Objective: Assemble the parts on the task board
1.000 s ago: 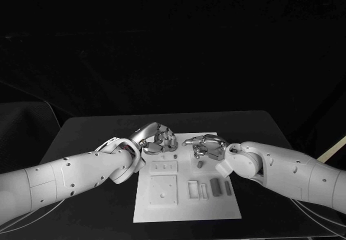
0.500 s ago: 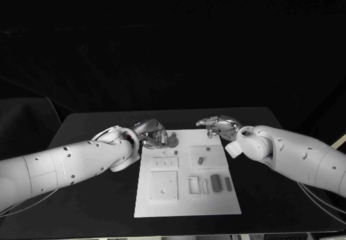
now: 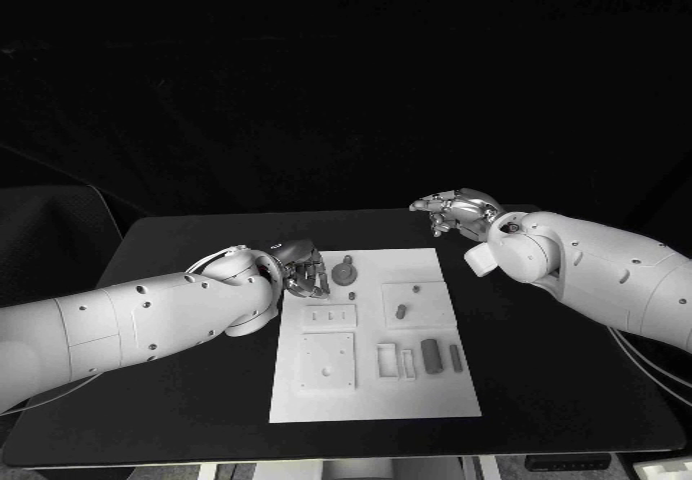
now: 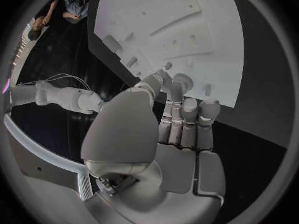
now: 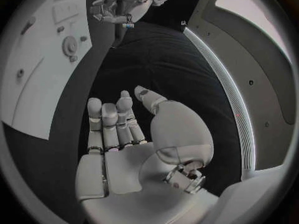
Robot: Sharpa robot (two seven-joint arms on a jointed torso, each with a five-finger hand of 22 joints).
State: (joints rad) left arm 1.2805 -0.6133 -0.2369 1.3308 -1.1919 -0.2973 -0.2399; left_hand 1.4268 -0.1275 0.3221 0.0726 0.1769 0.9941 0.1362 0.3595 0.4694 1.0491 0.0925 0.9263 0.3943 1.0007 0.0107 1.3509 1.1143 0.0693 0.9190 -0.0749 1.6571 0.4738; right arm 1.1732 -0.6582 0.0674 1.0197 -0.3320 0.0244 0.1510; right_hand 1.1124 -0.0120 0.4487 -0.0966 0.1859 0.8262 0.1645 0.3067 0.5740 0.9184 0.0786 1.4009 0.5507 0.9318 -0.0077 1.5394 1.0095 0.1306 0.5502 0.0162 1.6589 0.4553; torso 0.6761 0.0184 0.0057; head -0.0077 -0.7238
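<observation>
The white task board (image 3: 368, 385) lies in the middle of the black table. A round grey part (image 3: 343, 270) lies near its far edge, a small part (image 3: 402, 310) stands in a square recess, and dark bars (image 3: 430, 355) lie on the near right. My left hand (image 3: 299, 268) hovers at the board's far left corner with fingers bent down and nothing in them; its fingers (image 4: 184, 115) point over the board (image 4: 187, 30). My right hand (image 3: 454, 212) is off the board at the far right, its palm (image 5: 124, 149) empty and fingers apart.
Bare black table (image 3: 188, 235) surrounds the board on all sides. The right wrist view shows the board (image 5: 37, 74), the round part (image 5: 70, 46) and my left hand (image 5: 118, 7) beyond it. Raised white blocks (image 3: 327, 365) sit on the board's near left.
Both hands have drawn back from the board's far half: the left to its left edge, the right away to the far right. The round grey part now lies uncovered.
</observation>
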